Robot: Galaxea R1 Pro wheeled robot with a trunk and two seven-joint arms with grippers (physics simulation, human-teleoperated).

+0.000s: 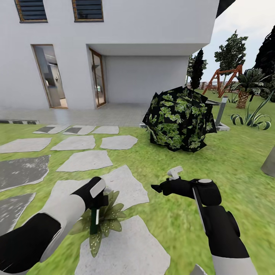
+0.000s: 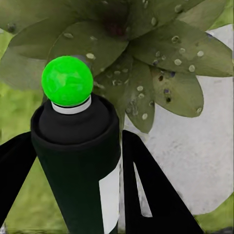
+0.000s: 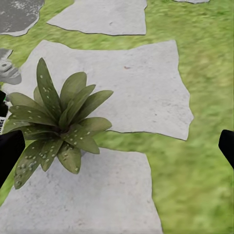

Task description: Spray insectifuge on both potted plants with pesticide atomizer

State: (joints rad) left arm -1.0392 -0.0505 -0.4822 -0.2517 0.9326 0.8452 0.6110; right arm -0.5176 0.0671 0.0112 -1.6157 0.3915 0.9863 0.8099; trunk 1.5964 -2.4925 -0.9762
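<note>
A white house (image 1: 114,46) stands behind the lawn (image 1: 236,160), where pale stepping stones (image 1: 86,160) run across the grass and a big dark round bush (image 1: 179,119) sits near a grey bollard lamp (image 1: 220,111). The right arm reaches forward over the grass, its pincer (image 1: 157,188) spread and empty. The left pincer (image 1: 100,206) is pinching the pesticide atomizer (image 2: 73,146), held green tip outward directly above a potted plant (image 3: 56,124), whose white-speckled leaves spread across the gap between two stones.
</note>
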